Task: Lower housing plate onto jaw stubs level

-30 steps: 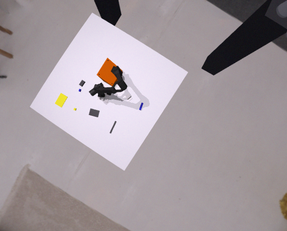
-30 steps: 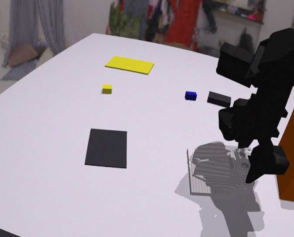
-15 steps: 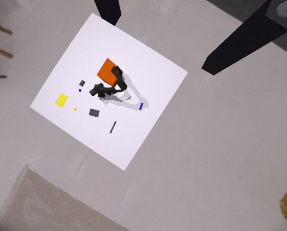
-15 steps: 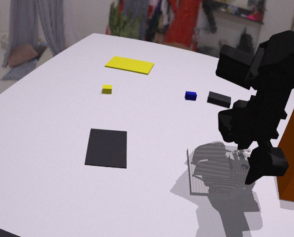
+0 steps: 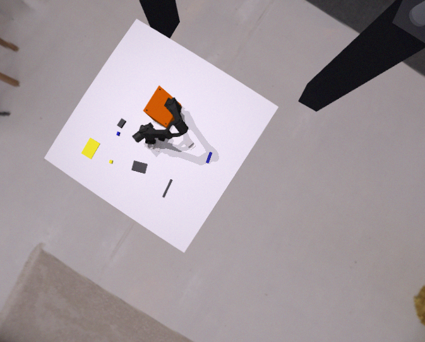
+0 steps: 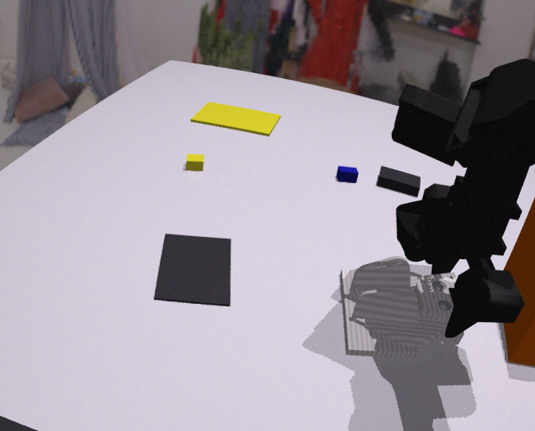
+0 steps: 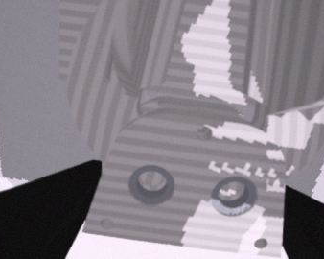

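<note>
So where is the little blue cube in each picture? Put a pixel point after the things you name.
Top view: left of the middle, just below a small dark block (image 5: 121, 122) (image 6: 398, 180); it's the small blue cube (image 5: 118, 133) (image 6: 346, 174).
Exterior view: right of the middle, beside that same dark block.
Wrist view: not in it.
Shared landmark: black tool (image 5: 149, 142) (image 6: 448, 301) (image 7: 185, 180), in all three.
</note>
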You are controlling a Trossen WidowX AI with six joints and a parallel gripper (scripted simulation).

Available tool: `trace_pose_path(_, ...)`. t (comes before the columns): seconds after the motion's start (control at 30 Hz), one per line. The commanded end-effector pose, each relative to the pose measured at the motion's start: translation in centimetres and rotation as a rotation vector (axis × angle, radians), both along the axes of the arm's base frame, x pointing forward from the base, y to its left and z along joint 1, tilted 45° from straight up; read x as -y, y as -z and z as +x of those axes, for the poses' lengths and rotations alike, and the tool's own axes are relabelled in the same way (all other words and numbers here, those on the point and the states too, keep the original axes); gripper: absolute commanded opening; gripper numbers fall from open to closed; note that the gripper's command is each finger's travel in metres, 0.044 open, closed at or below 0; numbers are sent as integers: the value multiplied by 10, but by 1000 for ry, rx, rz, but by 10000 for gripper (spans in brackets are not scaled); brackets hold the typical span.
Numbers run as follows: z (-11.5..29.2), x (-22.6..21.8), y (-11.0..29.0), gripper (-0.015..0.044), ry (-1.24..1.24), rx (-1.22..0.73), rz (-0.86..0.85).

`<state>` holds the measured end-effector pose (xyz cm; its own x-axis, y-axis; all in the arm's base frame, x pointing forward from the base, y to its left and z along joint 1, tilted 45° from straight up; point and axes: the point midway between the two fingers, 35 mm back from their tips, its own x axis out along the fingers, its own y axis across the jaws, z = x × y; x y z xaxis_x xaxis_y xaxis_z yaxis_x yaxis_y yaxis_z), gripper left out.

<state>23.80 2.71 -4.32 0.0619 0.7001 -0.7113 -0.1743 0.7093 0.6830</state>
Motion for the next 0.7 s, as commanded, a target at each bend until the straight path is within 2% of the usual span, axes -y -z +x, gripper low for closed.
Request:
trace_pose_path(0.0, 0, -1, 0, 351, 3, -2, 4)
trace_pose_path(0.67, 0, -4, 4, 351, 4, -2, 5)
